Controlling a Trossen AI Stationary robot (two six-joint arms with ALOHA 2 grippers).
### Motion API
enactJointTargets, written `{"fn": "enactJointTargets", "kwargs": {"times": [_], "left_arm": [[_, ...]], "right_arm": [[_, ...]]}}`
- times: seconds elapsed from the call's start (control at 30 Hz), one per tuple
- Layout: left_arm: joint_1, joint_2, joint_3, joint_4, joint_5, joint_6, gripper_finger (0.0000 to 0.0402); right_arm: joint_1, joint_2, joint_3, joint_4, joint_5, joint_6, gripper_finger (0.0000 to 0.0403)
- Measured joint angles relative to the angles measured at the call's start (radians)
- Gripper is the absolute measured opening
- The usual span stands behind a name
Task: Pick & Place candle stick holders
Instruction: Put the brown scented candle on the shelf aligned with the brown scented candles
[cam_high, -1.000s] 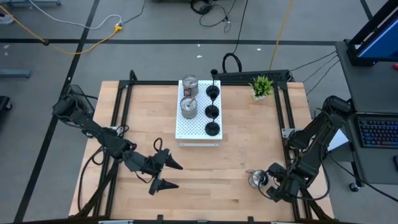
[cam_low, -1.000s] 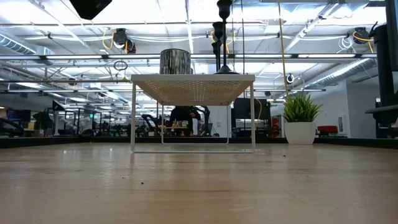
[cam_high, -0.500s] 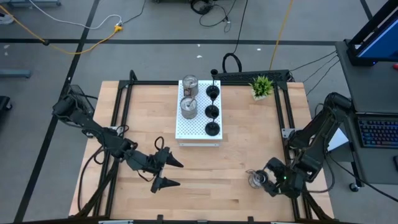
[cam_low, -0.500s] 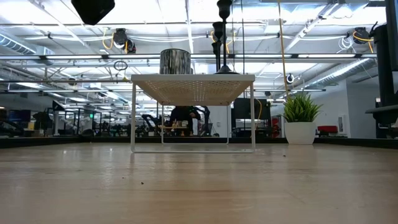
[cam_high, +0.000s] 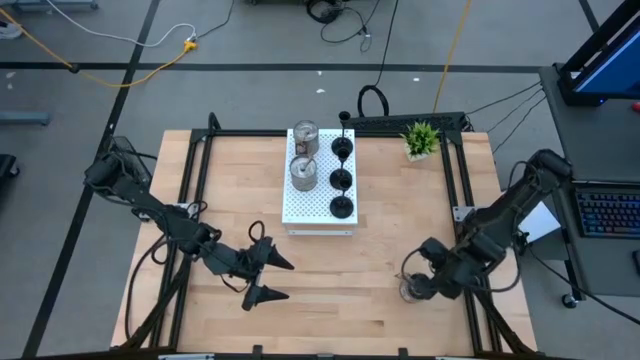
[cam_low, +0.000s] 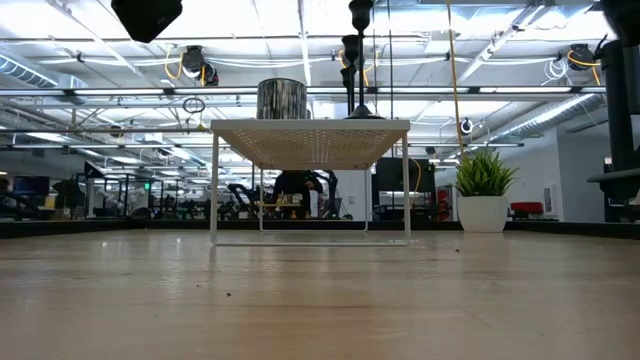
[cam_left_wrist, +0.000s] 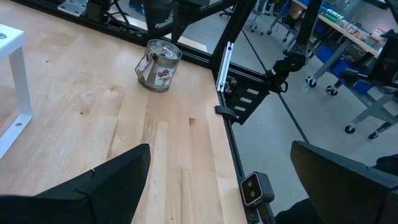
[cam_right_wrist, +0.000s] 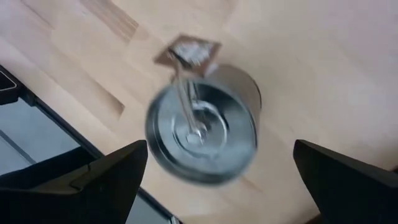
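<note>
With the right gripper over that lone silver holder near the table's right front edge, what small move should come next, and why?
Probably a straight descent. The right gripper is open and hangs above the silver holder, which stands on the table between the fingers' line but not yet enclosed. Lowering until the fingers straddle its wall would set up the grasp. The left gripper waits open at the front left.
</note>
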Motion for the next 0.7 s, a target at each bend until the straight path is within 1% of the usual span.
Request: {"fn": "enactJointTargets", "kwargs": {"times": [0.27,0.47,0.7], "left_arm": [[0.0,0.0,0.0,0.0,0.0,-0.006,0.0395],[0.0,0.0,0.0,0.0,0.0,-0.028,0.0395],[0.0,0.0,0.0,0.0,0.0,-0.026,0.0395]], "right_arm": [[-0.075,0.039,0.0,0.021,0.0,-0.17,0.0398],[-0.076,0.029,0.0,0.038,0.004,-0.183,0.0397],[-0.076,0.028,0.0,0.109,0.002,-0.232,0.0396]]}}
